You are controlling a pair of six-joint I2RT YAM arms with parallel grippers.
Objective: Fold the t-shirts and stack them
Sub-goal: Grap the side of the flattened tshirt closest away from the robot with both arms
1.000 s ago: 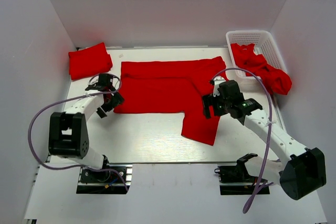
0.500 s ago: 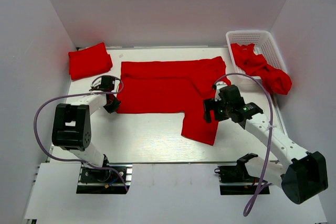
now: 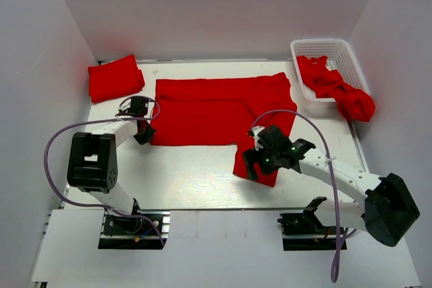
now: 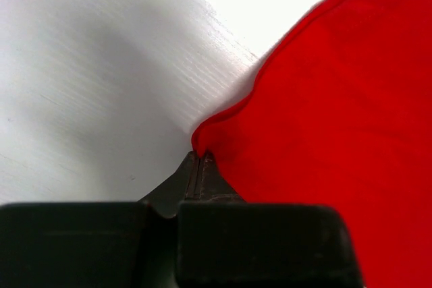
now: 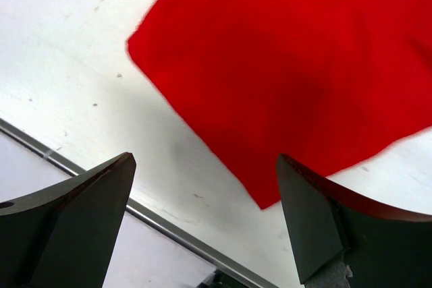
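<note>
Left hand (image 4: 200, 160) pinches the spread t-shirt (image 3: 202, 109); right hand (image 5: 202, 161) gapes above it.
The shirt lies mid-frame on the table (image 3: 189, 177). The left hand is closed on its left edge, and the right, wide and empty, hangs over its lower-right flap. A folded t-shirt (image 3: 115, 77) sits upper left, and crumpled t-shirts (image 3: 341, 92) spill from the basket (image 3: 320, 46) upper right.

No legible text or labels anywhere

The spread t-shirt (image 4: 324, 133) runs off the left wrist view's right edge, its hem corner vanishes between the left gripper's (image 4: 200, 158) closed tips, and the basket's (image 3: 322, 44) red heap (image 3: 335, 87) is too tangled to count shirts.
</note>
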